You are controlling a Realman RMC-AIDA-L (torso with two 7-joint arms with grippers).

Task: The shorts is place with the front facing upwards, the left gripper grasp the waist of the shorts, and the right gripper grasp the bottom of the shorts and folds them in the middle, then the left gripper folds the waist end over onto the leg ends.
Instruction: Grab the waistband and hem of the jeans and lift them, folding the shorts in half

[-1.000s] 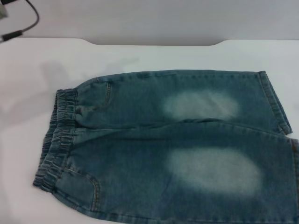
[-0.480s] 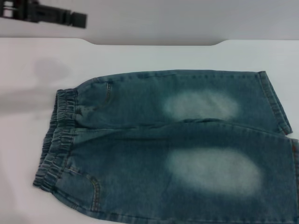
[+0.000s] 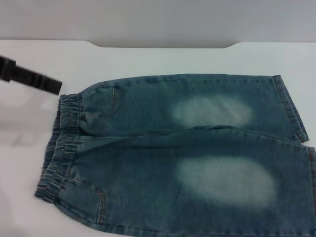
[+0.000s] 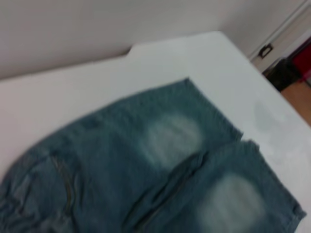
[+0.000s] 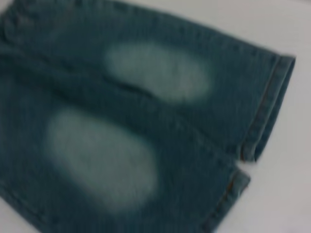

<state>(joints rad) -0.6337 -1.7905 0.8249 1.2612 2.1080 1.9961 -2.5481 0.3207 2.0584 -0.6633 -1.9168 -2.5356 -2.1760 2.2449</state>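
No text, label, brand, number or sign can be read on the blue-green denim shorts or on the white table.

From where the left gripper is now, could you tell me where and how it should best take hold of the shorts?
Probably at the waist, the gathered end nearest the left gripper. The shorts lie flat, so come down from above at the far corner of the band; its ruched ridges stand slightly proud and should pinch more easily than smooth denim.

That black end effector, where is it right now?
In the head view, the left black end effector is on the robot's left over the white table, close beside the gathered denim waist of the blue-green shorts.
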